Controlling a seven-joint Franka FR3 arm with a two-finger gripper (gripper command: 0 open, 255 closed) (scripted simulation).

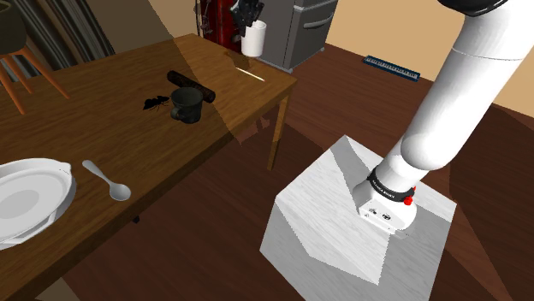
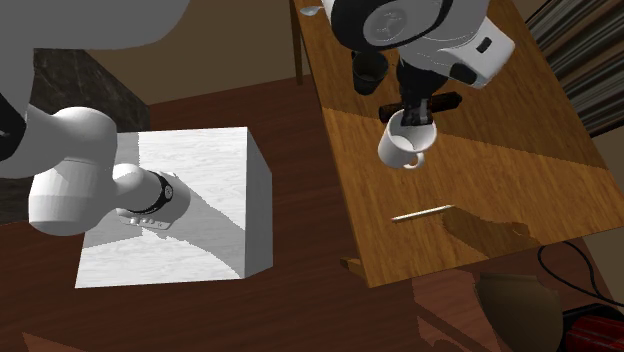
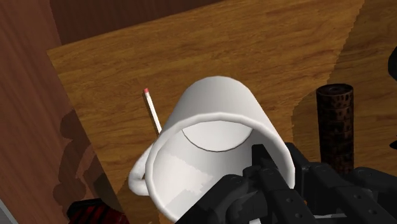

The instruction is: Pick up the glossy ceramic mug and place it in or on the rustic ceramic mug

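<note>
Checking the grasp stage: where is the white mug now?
In the second exterior view, the white mug hangs clasped in the gripper over the table, between the dark mug and the pencil.

Wooden worktop [image 1: 86, 128] stands on dark plank floor [image 1: 205, 248]; grey cabinet [image 1: 312, 30] against tan wall [image 1: 385, 26]; chair [image 1: 17, 56] adjacent.

Warm even light, hard diagonal shadow across table [image 1: 103, 137]

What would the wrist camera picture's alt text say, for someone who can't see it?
A white mug, clasped at its rim by the black pincer, hangs over a wooden table. On the table lie a thin red-tipped stick and a dark cylinder.
</note>
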